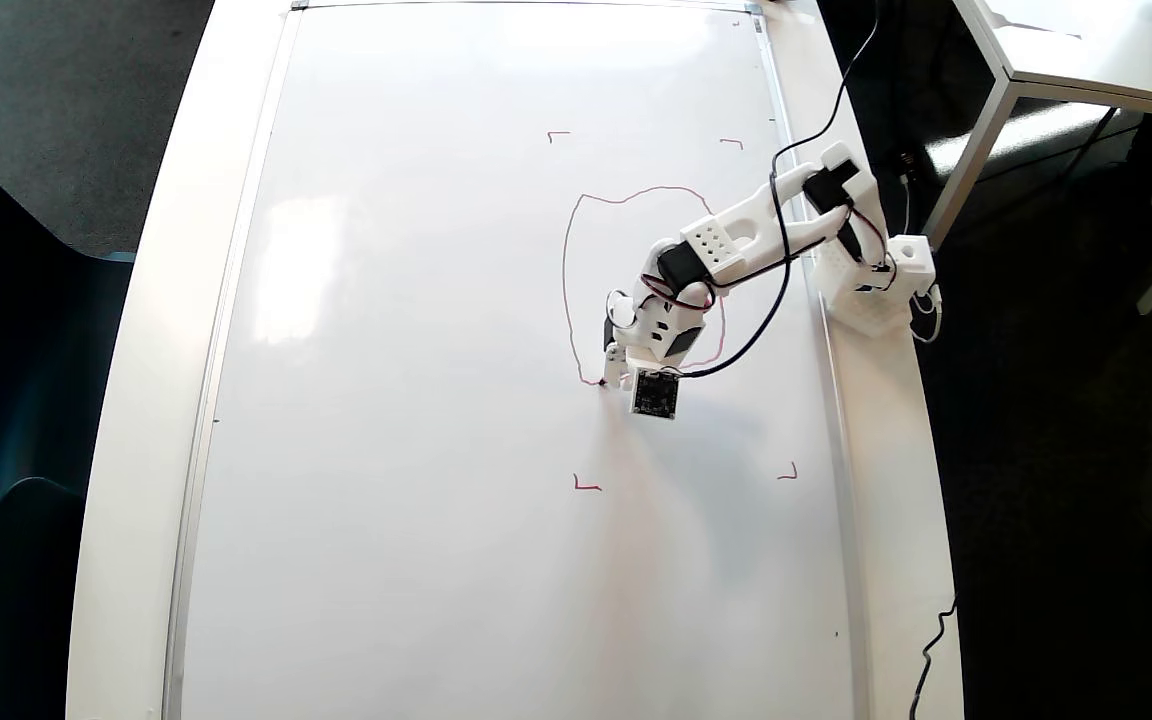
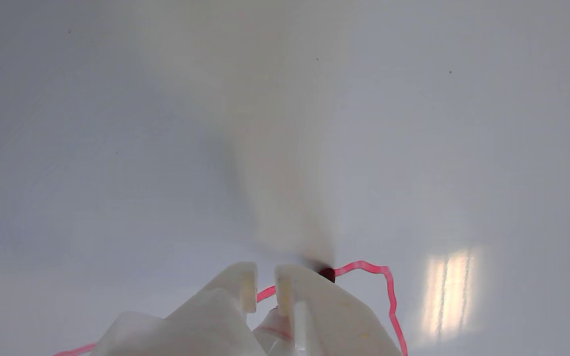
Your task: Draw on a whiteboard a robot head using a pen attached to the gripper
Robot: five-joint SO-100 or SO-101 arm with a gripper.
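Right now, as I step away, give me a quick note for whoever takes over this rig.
Gripper: fingers fully shut; they aren't clamping the pen.
Pen: red tip on the whiteboard, at the outline's lower left corner in the overhead view.
Done: most of the robot head outline, partly hidden under the arm.
Left: close the outline if still open; no inner details visible yet.

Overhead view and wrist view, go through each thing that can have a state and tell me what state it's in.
Glossy white whiteboard: flat, mostly blank.
Thin red robot head outline: partly drawn; no inner features visible.
Red-tipped pen: tip on the board at the line's end.
White plastic gripper: jaws fully shut.
Four red corner ticks: drawn.
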